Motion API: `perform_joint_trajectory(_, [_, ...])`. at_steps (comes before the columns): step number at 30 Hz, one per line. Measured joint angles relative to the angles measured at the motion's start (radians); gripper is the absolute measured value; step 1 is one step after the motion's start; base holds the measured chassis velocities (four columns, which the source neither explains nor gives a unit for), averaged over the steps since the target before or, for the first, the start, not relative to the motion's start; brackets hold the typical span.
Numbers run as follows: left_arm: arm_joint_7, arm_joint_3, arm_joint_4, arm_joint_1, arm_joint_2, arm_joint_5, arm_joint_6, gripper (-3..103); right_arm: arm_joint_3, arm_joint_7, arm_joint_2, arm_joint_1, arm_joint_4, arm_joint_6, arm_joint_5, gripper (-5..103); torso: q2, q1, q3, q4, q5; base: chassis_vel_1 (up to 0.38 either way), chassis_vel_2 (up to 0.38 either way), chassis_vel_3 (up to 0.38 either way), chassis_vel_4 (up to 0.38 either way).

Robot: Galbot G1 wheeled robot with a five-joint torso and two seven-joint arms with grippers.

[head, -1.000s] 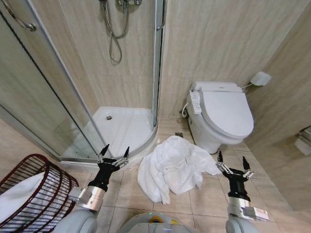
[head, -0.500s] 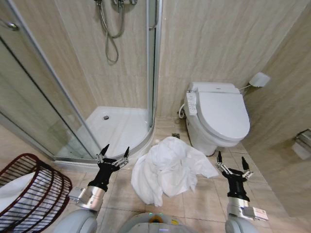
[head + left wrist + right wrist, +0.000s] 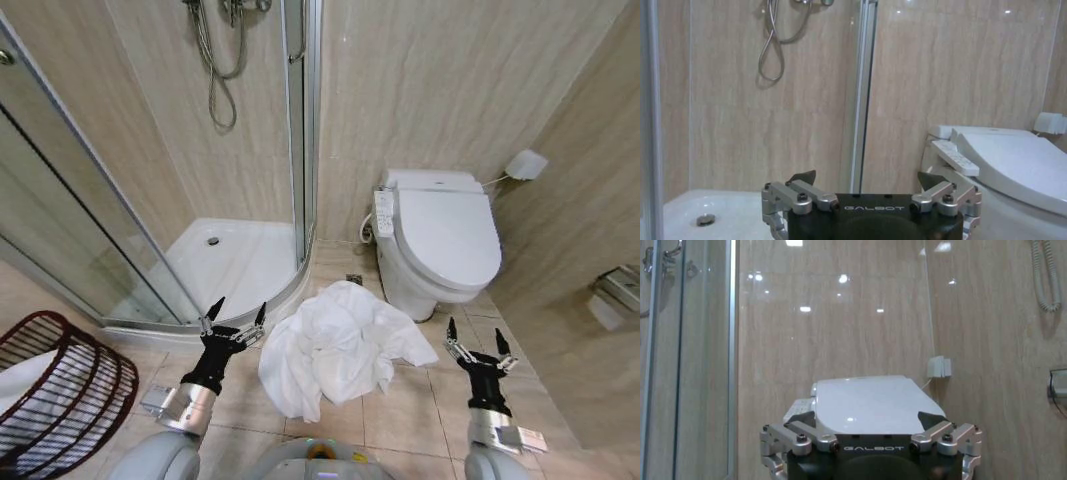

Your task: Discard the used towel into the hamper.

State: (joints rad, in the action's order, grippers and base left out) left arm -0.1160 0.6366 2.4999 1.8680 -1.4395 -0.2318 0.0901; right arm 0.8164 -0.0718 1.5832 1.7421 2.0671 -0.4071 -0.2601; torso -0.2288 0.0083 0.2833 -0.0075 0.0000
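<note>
The towel (image 3: 335, 350) lies crumpled on the floor between two raised, empty grippers, left (image 3: 233, 314) and right (image 3: 471, 337), both spread wide. The hamper (image 3: 60, 390) waits well apart at the robot's left.

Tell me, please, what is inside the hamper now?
Inside the hamper, something white, probably cloth, shows through the wire wall. The picture's edge cuts off the hamper's far side. The used towel lies on the floor.

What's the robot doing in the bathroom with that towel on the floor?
Nothing is being held right now. The white towel lies crumpled on the floor tiles between the shower and the toilet. The left gripper and right gripper hover open on either side of it. The hamper stands off to the robot's left.
</note>
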Motion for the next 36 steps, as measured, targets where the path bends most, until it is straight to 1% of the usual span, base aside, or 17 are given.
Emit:
perform_joint_trajectory(5, [0.000,0.000,0.000,0.000,0.000,0.000,0.000,99,0.001,-0.006,-0.006,-0.005,-0.011,-0.001,-0.003,100,0.000,0.000,0.000,0.0004,0.0001,-0.001,0.013,0.018,0.023])
perform_joint_trajectory(7, [0.000,0.000,0.000,0.000,0.000,0.000,0.000,99,0.004,-0.041,-0.018,-0.010,-0.018,-0.014,-0.015,100,0.000,0.000,0.000,0.0004,0.0001,0.008,0.047,0.069,0.048])
perform_joint_trajectory(8, [0.000,0.000,0.000,0.000,0.000,0.000,0.000,99,0.004,-0.041,-0.018,-0.010,-0.018,-0.014,-0.015,100,0.000,0.000,0.000,0.0004,0.0001,0.019,0.047,0.062,0.038])
perform_joint_trajectory(10, [0.000,0.000,0.000,0.000,0.000,0.000,0.000,99,0.005,-0.092,-0.032,-0.022,-0.031,-0.032,-0.032,100,0.000,0.000,0.000,0.0004,0.0001,0.051,0.057,0.070,0.061])
perform_joint_trajectory(12, [0.000,0.000,0.000,0.000,0.000,0.000,0.000,99,0.004,-0.106,-0.036,-0.027,-0.036,-0.036,-0.037,100,0.000,0.000,0.000,0.0003,0.0001,0.043,0.068,0.047,0.054])
perform_joint_trajectory(15, [0.000,0.000,0.000,0.000,0.000,0.000,0.000,99,-0.003,-0.192,-0.062,-0.059,-0.062,-0.050,-0.089,100,0.000,0.000,0.000,0.0006,0.0001,0.093,0.090,0.059,0.062])
perform_joint_trajectory(16, [0.000,0.000,0.000,0.000,0.000,0.000,0.000,99,-0.006,-0.212,-0.072,-0.069,-0.069,-0.048,-0.109,100,0.001,0.000,-0.001,0.0007,0.0000,0.088,0.096,0.073,0.082])
perform_joint_trajectory(17, [0.000,0.000,0.000,0.000,0.000,0.000,0.000,99,-0.006,-0.212,-0.072,-0.069,-0.069,-0.048,-0.109,100,0.001,0.000,-0.001,0.0007,0.0000,0.088,0.096,0.073,0.082])
perform_joint_trajectory(20, [0.000,0.000,0.000,0.000,0.000,0.000,0.000,99,-0.017,-0.244,-0.112,-0.099,-0.096,-0.016,-0.177,100,0.003,-0.001,-0.002,0.0007,0.0002,0.094,0.112,0.084,0.089])
perform_joint_trajectory(21, [0.000,0.000,0.000,0.000,0.000,0.000,0.000,99,-0.017,-0.244,-0.112,-0.099,-0.096,-0.016,-0.177,100,0.003,-0.001,-0.002,0.0007,0.0002,0.097,0.103,0.089,0.097])
perform_joint_trajectory(24, [0.000,0.000,0.000,0.000,0.000,0.000,0.000,99,-0.026,-0.237,-0.133,-0.117,-0.119,0.026,-0.201,100,0.006,-0.002,-0.004,0.0007,0.0000,0.100,0.103,0.093,0.100])
perform_joint_trajectory(25, [0.000,0.000,0.000,0.000,0.000,0.000,0.000,99,-0.026,-0.237,-0.133,-0.117,-0.119,0.026,-0.201,100,0.006,-0.002,-0.004,0.0007,0.0000,0.099,0.095,0.122,0.090])
perform_joint_trajectory(28, [0.000,0.000,0.000,0.000,0.000,0.000,0.000,99,-0.062,-0.213,-0.138,-0.122,-0.149,0.073,-0.243,100,0.008,-0.002,-0.005,0.0008,0.0000,0.083,0.091,0.097,0.093])
perform_joint_trajectory(29, [0.000,0.000,0.000,0.000,0.000,0.000,0.000,99,-0.062,-0.213,-0.138,-0.122,-0.149,0.073,-0.243,100,0.008,-0.002,-0.005,0.0008,0.0000,0.072,0.089,0.064,0.059])
perform_joint_trajectory(32, [0.000,0.000,0.000,0.000,0.000,0.000,0.000,99,-0.108,-0.205,-0.150,-0.143,-0.215,0.109,-0.290,100,0.008,-0.003,-0.005,0.0007,0.0001,0.013,0.013,0.021,0.011])
perform_joint_trajectory(34, [0.000,0.000,0.000,0.000,0.000,0.000,0.000,99,-0.119,-0.203,-0.154,-0.150,-0.231,0.117,-0.296,100,0.009,-0.003,-0.006,0.0007,0.0002,0.000,0.000,0.000,0.000])
perform_joint_trajectory(36, [0.000,0.000,0.000,0.000,0.000,0.000,0.000,99,-0.145,-0.181,-0.163,-0.172,-0.276,0.136,-0.301,100,0.011,-0.004,-0.007,0.0009,-0.0002,0.000,0.000,0.000,0.000])
